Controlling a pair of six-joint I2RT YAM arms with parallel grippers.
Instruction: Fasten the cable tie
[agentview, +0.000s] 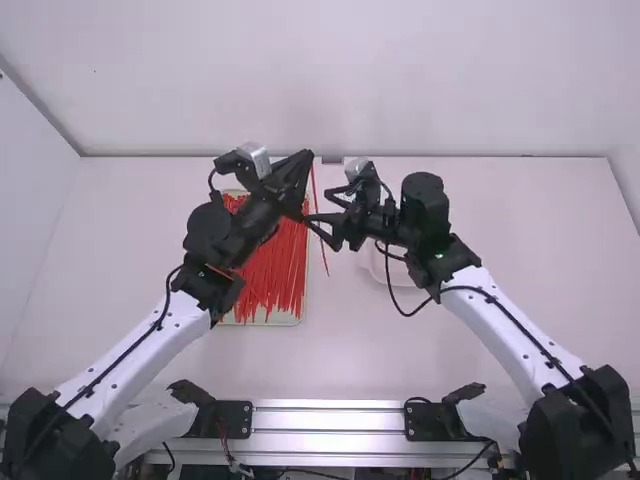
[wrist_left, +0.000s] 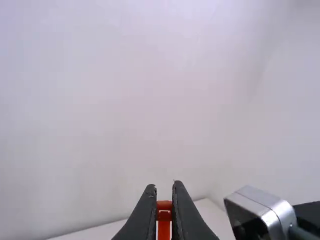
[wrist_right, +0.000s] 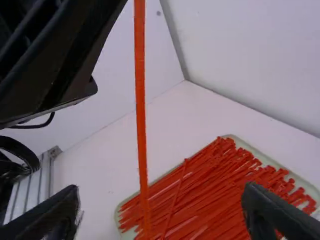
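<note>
white bench (agentview: 120, 240) with a tray (agentview: 270, 322) holding a pile of red ties (agentview: 270, 270) toward its far edge. left gripper (wrist_left: 163, 192), raised above the tray, is clenched on one cable tie (wrist_right: 140, 100) hanging straight down. right gripper (wrist_right: 161, 186) gapes wide, fingers either side of that tie.

Jaws of the right gripper (wrist_right: 161, 187) straddle the hanging cable tie (wrist_right: 140, 125).

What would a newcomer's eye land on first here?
A single red cable tie hangs down over the table, pinched at its top in the shut jaws of the left gripper. The right gripper sits at it with jaws wide open, the strap between them. Below lies a pile of red ties on a pale tray, left of the middle.
</note>
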